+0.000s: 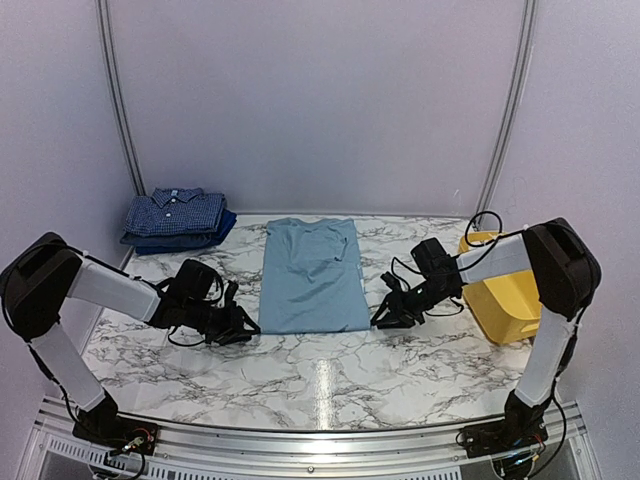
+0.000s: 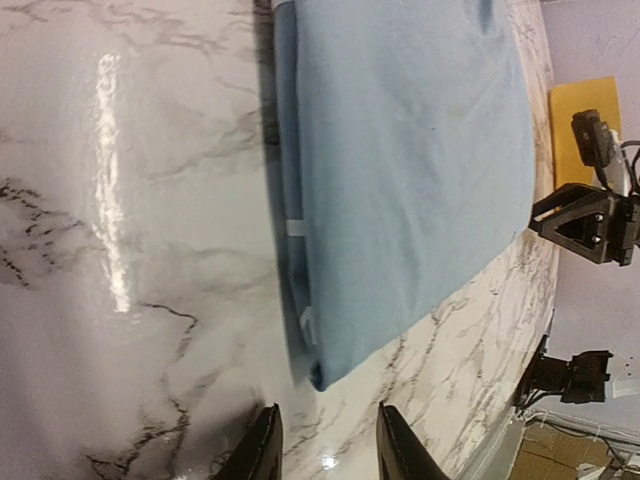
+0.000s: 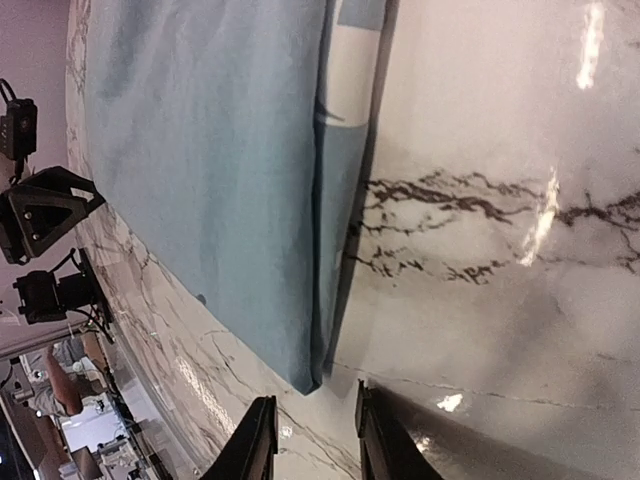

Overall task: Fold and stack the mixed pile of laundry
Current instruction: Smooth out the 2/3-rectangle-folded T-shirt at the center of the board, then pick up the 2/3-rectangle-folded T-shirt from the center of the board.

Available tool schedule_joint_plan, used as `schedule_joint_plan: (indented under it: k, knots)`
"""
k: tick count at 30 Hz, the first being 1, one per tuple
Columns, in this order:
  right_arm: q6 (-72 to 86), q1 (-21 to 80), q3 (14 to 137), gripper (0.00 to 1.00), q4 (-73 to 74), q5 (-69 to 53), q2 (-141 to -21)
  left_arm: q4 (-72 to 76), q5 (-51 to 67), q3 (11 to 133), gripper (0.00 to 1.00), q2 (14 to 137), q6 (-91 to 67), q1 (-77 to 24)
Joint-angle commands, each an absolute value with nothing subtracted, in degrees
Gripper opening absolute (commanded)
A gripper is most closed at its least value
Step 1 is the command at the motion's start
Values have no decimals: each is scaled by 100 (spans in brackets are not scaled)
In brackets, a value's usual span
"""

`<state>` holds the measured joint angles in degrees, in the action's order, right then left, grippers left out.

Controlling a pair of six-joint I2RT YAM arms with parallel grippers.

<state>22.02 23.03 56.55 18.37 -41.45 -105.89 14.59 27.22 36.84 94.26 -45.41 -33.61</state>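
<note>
Worktop (image 1: 300, 380) of white marble carries everything we can see of the job. The largest garment on it is the light-blue T-shirt (image 1: 310, 275). It lies flat in the middle with its sides turned in, so that it makes one long panel running from the far side toward us. We judge this fold half made, since the panel has yet to be doubled end to end.

At the right edge stands the yellow tub (image 1: 512, 300), and we see no cloth in the part of it that shows. In the far left corner sits the stack: the navy check shirt (image 1: 178, 212), folded with its collar up, on top of a dark-blue piece (image 1: 200, 240). So we count at least two garments as done and one in progress, and we see no other loose garment.

The left hand (image 1: 243, 325) is low beside the T-shirt's near left corner, and the right hand (image 1: 384, 316) is beside its near right corner. In each wrist view the fingers (image 2: 262, 452) stand apart with bare marble between them, and the corner of the cloth lies just ahead, untouched. What is left, as we read it, is to take both corners, fold the panel over and carry it to the stack.
</note>
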Motion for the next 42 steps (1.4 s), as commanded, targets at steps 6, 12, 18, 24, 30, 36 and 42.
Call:
schedule_joint_plan:
  k: [6,12,18,24,30,36,42]
  knots:
    - [1942,2654,5971,29,2037,-3847,-11080,745,2335,4011,33,9805,-4212,-3410]
    - [1960,2707,5950,26,2025,-3775,-11096,801,2396,4114,29,9971,-4164,-3428]
    - [1950,2707,5866,19,2034,-3718,-11080,815,2393,4159,22,10083,-4111,-3445]
    - [2049,2730,5806,0,1914,-3864,-10934,796,2453,4167,0,9962,-4060,-3481]
    - [2339,2960,5427,0,1810,-3988,-10424,698,2524,3859,0,9459,-4224,-3754]
    - [2818,3328,4561,0,1740,-4011,-9462,450,2309,3174,0,8463,-4725,-4399]
    - [3685,4067,3763,0,1936,-4026,-7999,-366,2080,2436,0,6573,-5447,-5298]
